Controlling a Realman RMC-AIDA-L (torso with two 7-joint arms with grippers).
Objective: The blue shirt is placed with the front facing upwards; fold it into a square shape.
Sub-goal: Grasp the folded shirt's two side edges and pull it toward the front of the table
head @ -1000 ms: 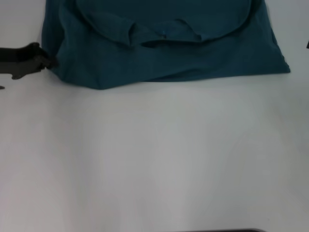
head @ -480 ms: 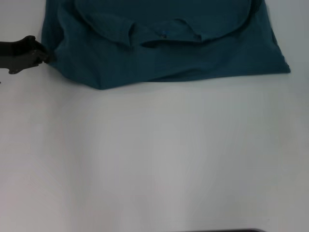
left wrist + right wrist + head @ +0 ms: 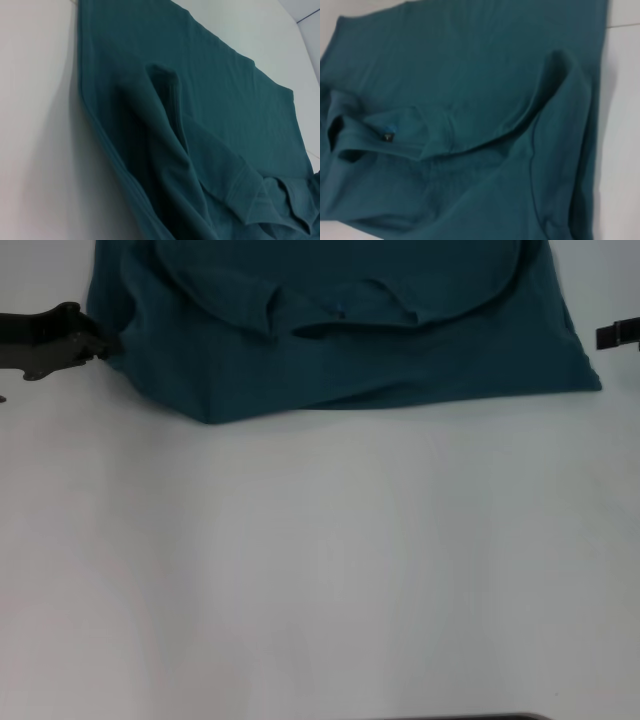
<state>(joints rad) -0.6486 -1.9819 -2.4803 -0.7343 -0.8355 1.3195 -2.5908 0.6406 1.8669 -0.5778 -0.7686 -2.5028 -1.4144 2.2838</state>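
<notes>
1. Since half a second ago a second black gripper — the right gripper (image 3: pixel 618 334) — has come in at the shirt's right edge; whether it is parted I cannot tell.
2. The left gripper (image 3: pixel 100 343) touches the left edge, grip unclear.
3. One dark teal-blue cotton shirt (image 3: pixel 340 340) lies folded at the white table's (image 3: pixel 320 560) far side — collar tag (image 3: pixel 387 135) showing.

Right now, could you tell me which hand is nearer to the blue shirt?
The left. The left hand is right at the blue shirt, at its left edge. The right hand sits beside the shirt's right edge, with bare table between them.
</notes>
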